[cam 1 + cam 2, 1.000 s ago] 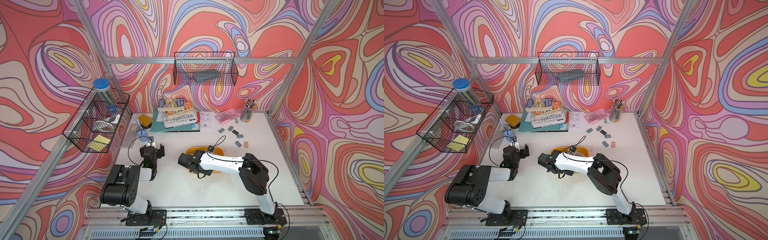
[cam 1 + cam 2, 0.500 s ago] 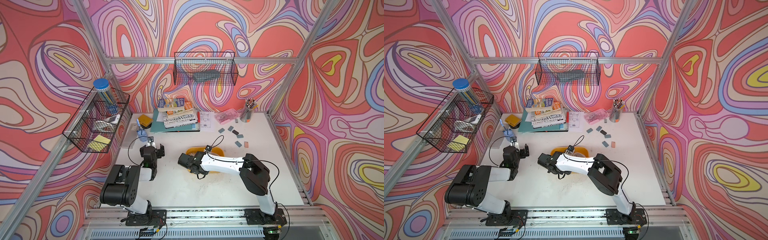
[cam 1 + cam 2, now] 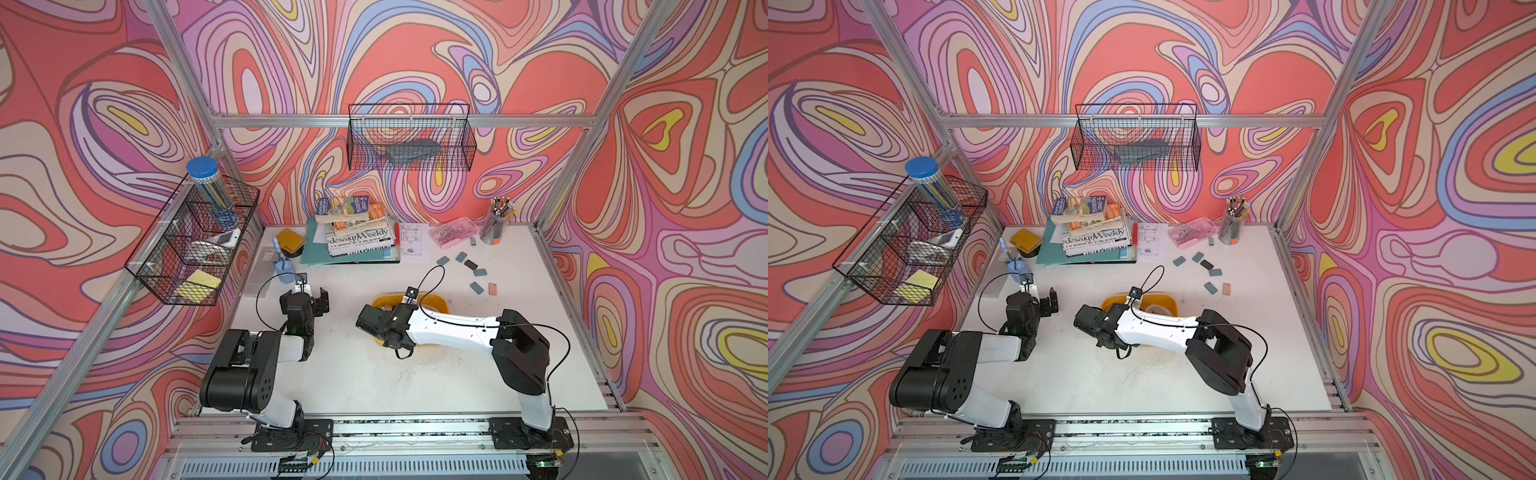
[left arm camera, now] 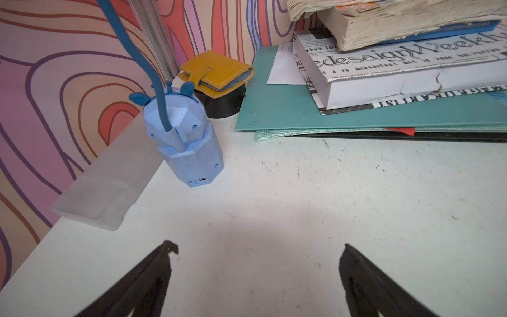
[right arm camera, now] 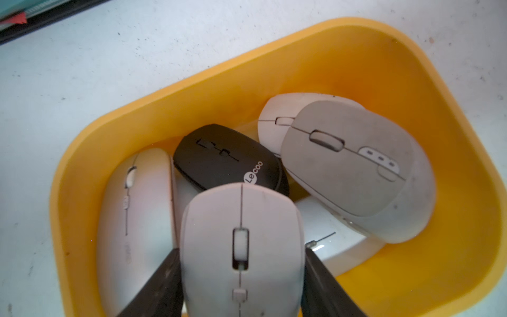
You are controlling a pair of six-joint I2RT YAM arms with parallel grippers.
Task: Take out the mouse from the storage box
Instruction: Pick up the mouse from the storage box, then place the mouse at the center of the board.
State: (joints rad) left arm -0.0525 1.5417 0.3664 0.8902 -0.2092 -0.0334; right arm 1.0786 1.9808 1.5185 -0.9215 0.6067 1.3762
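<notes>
Over the storage box (image 5: 452, 192), right jaws clamp a white mouse (image 5: 241, 247), its rear cut off; left jaws gape empty.

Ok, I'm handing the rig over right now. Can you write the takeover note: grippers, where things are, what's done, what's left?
Right gripper: shut on the white mouse, one finger on each side, over the yellow storage box.
Left gripper: open, empty, above bare table, apart from the box.
Box sits mid-table in both top views; it also holds a black mouse, a grey mouse and further white ones.
Done: grip made on the white mouse.
Left: lift it clear of the box, set it on the table, release.
</notes>
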